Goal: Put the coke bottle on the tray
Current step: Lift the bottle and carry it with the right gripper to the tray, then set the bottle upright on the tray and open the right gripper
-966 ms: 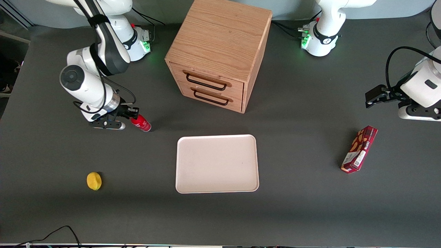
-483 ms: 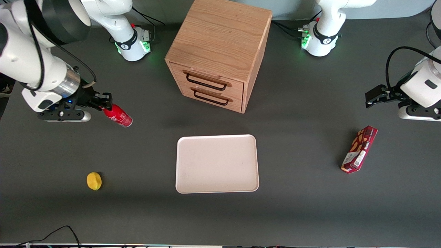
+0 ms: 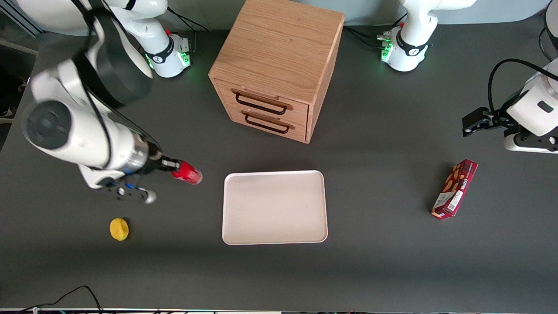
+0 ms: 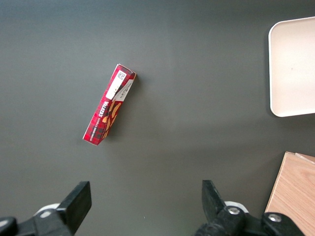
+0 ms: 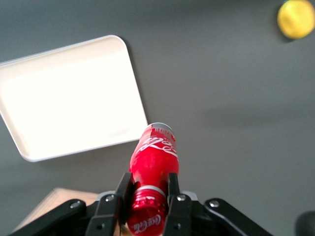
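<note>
Coke bottle point(image 3: 187, 172) in gripper point(image 3: 171, 165) jaws, cap end hidden, beside tray point(image 3: 274, 207).

dark grey table point(image 3: 383, 261); wooden two-drawer cabinet point(image 3: 279, 65) on it.

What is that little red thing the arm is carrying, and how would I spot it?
Start at the wooden drawer cabinet, then drop to the cream tray in front of it. Beside the tray, toward the working arm's end, the gripper is shut on the coke bottle. It is small and red with white lettering, unlike the yellow lemon nearby.
</note>
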`<state>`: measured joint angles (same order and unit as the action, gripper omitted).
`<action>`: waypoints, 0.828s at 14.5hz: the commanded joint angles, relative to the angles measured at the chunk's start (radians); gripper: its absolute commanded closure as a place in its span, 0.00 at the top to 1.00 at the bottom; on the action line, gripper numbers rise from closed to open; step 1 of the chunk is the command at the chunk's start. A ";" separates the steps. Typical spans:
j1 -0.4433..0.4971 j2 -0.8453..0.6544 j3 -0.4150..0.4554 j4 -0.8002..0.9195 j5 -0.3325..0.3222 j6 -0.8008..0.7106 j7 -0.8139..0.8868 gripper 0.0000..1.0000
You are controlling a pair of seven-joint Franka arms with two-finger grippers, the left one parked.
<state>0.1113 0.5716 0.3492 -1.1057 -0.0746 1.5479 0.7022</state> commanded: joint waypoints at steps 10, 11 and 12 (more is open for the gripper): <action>0.090 0.349 0.025 0.138 -0.201 0.391 0.312 0.00; 0.090 0.361 0.027 0.138 -0.212 0.400 0.312 0.00; 0.088 0.364 0.025 0.139 -0.214 0.408 0.310 0.08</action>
<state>0.1941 0.9081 0.3623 -1.0186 -0.2501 1.9498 0.9814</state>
